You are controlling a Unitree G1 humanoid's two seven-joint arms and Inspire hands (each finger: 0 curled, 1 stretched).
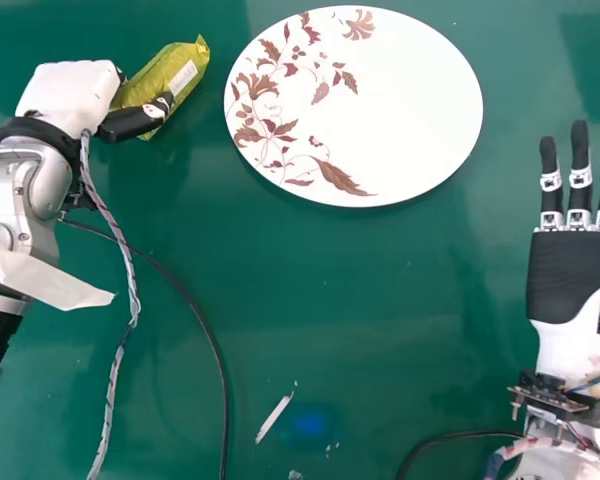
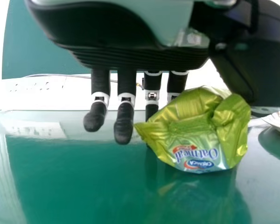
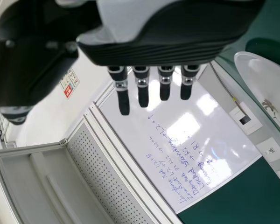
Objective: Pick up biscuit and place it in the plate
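Observation:
My left hand (image 1: 72,88) is at the upper left, beside the green biscuit packet (image 1: 170,80), its thumb against the packet's near side. In the left wrist view the biscuit packet (image 2: 196,133) stands on the table between the thumb and the straight fingers of my left hand (image 2: 126,88), partly covering some of them. The white plate (image 1: 400,115) with a brown leaf pattern lies to the right of the packet. At the right edge, my right hand (image 1: 575,275) is palm up with straight fingers; the right wrist view shows this right hand (image 3: 142,86) holding nothing.
The green table (image 1: 310,270) carries a dark cable (image 1: 205,325) and a braided cable (image 1: 130,290) near the left arm. A small white scrap (image 1: 273,419) lies near the front. Beyond the table in the right wrist view is a whiteboard (image 3: 168,140).

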